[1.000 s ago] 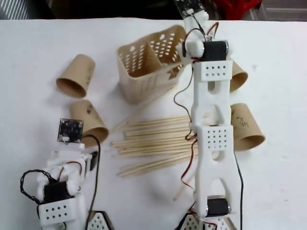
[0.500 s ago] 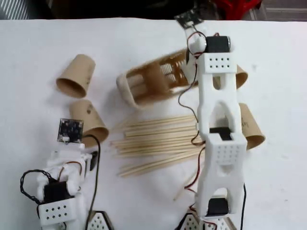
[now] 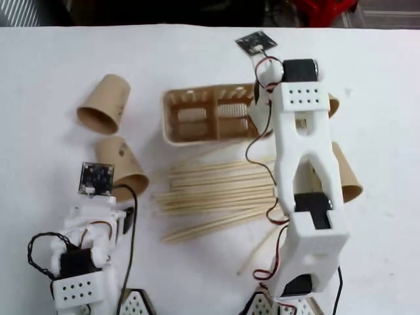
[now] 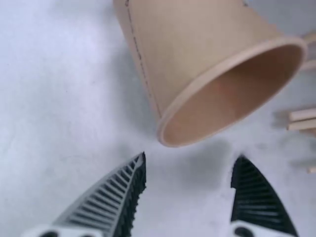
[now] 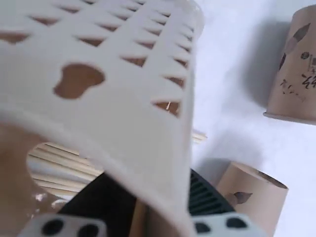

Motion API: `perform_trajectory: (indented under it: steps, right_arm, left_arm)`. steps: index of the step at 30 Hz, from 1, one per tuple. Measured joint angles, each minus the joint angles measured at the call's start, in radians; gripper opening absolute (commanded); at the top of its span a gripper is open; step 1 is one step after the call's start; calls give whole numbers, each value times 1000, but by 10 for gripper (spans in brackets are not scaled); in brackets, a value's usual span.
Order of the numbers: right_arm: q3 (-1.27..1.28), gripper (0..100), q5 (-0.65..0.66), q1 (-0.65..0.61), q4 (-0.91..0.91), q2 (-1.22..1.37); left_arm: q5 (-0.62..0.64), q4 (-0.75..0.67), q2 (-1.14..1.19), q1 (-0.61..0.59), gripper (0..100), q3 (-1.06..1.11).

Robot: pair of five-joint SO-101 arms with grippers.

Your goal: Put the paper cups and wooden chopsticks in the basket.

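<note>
The cream plastic basket (image 3: 210, 121) has two compartments, and its opening faces the high camera. My right gripper (image 3: 257, 111) is shut on its right wall; the wrist view shows that perforated wall (image 5: 123, 98) between the jaws. Wooden chopsticks (image 3: 216, 193) lie in a loose pile on the table just in front of the basket. Two paper cups (image 3: 105, 103) (image 3: 121, 167) lie on their sides at the left. Two more cups (image 3: 330, 105) (image 3: 346, 176) lie partly hidden under the right arm. My left gripper (image 4: 190, 165) is open, just short of the mouth of a lying cup (image 4: 207, 74).
The white table (image 3: 52, 65) has free room at the far left and far right. The left arm (image 3: 82, 262) sits low at the front left corner. The right arm (image 3: 305, 197) stretches over the right end of the chopstick pile.
The right arm has turned the basket in its grip, from leaning with a side wall showing to its opening facing up. The arm's elbow has risen. The left arm has kept still.
</note>
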Motion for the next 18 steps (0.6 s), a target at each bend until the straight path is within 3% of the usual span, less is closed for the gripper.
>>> perform_trajectory:
  steps: [18]
  right_arm:
    - [250, 14, 0, -8, -3, -199]
  left_arm:
    - [0, 0, 0, 0, 275, 0]
